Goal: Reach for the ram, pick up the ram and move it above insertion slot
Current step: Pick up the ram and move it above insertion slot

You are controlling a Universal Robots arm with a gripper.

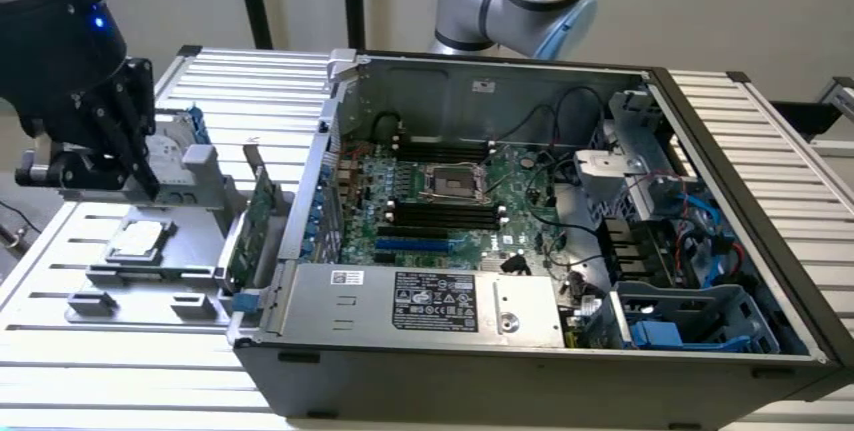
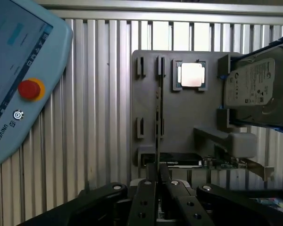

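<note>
The gripper (image 2: 156, 176) hangs over the grey holder (image 2: 179, 117) on the table's slatted top, beside the open computer case (image 1: 561, 231). Its fingers look closed on the ram (image 2: 158, 113), which is held on edge above the holder's slots. The pick-up step seems in hand; the ram is clear of the slots.

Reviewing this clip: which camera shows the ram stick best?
The wrist view: the ram is held edge-on above the grey holder tray, running straight toward the gripper. In the exterior view the gripper hangs over that tray, and the stick shows as a long strip under the fingers.
</note>
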